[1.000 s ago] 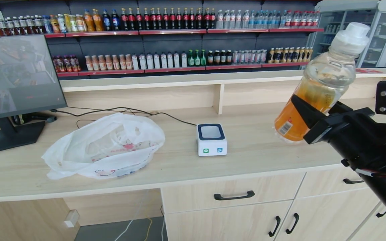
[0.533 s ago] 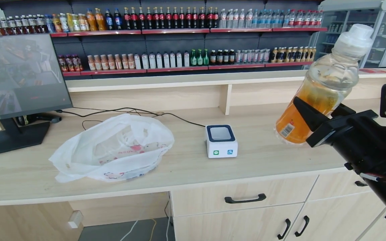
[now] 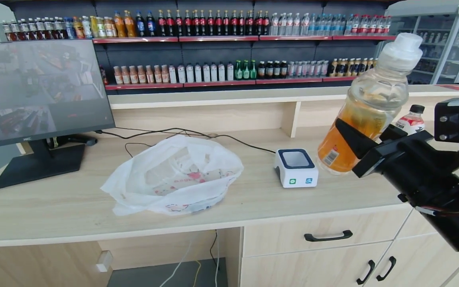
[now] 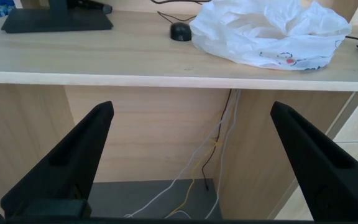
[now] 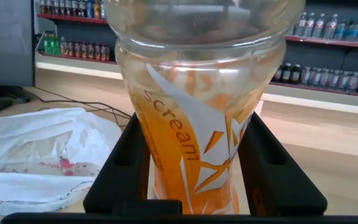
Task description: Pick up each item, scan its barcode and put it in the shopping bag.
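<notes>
My right gripper (image 3: 373, 137) is shut on an orange drink bottle (image 3: 367, 107) with a white cap, held tilted above the counter (image 3: 54, 207), just right of the white barcode scanner (image 3: 295, 167). A barcode label on the bottle's lower part faces the scanner side. In the right wrist view the bottle (image 5: 194, 124) stands between the black fingers (image 5: 126, 162). The white shopping bag (image 3: 175, 175) lies crumpled left of the scanner. My left gripper (image 4: 191, 168) hangs open below the counter's front edge, the bag (image 4: 272, 34) above it.
A small bottle (image 3: 411, 119) with a black cap stands on the counter behind my right arm. A monitor (image 3: 38, 91) stands at the left, with a mouse (image 4: 180, 31) and cables near the bag. Drawers (image 3: 328, 236) sit under the counter.
The head camera has turned, so the counter's things lie farther right in the picture. The held bottle now stands much closer to the scanner, and the small bottle has come into sight.
</notes>
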### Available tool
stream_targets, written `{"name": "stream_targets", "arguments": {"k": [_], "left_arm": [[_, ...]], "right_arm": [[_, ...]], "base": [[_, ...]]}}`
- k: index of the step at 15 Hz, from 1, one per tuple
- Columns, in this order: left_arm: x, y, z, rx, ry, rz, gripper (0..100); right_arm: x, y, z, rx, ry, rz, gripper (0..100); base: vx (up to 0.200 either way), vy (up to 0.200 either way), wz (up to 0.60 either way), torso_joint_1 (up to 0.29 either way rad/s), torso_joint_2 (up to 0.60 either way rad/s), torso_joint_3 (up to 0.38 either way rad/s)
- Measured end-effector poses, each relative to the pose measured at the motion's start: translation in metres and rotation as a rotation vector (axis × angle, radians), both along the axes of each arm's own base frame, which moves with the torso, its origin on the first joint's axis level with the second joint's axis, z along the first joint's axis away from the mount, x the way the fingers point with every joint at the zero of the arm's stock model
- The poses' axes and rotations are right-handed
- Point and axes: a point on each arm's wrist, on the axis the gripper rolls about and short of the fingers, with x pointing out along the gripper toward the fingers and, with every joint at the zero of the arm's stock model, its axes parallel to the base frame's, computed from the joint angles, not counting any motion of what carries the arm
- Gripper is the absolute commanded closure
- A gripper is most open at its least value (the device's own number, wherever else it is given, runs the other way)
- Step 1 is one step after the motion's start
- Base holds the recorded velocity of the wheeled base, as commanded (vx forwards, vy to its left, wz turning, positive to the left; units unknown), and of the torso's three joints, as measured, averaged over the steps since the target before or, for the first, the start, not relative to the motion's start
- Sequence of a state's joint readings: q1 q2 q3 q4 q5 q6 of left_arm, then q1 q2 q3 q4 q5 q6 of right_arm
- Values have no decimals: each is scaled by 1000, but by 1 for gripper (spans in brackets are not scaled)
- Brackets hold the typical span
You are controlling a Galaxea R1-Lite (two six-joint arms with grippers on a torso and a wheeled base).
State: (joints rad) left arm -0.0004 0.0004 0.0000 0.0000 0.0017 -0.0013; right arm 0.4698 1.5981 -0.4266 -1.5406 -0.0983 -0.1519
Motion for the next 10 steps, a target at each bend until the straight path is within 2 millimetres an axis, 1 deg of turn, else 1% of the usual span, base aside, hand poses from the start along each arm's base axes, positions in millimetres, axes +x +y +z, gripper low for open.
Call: {"name": "stream_targets", "arguments": {"k": [2,5,7,8,10], "left_arm": [[0,0,0,0,0,0,0],[0,0,0,0,0,0,0],[0,0,0,0,0,0,0],[0,0,0,0,0,0,0],[0,0,0,0,0,0,0]], "right_arm": [[15,8,3,-23,-38,37,100],[42,26,-1,-135,-108,106,100],[56,34,-10,-257,-157,181,100],[62,34,-17,-336,-185,224,100],[75,29,-30,-414,-193,227,100]], "base": [[0,0,0,0,0,0],[0,0,0,0,0,0],[0,0,0,0,0,0],[0,0,0,0,0,0],[0,0,0,0,0,0]]}}
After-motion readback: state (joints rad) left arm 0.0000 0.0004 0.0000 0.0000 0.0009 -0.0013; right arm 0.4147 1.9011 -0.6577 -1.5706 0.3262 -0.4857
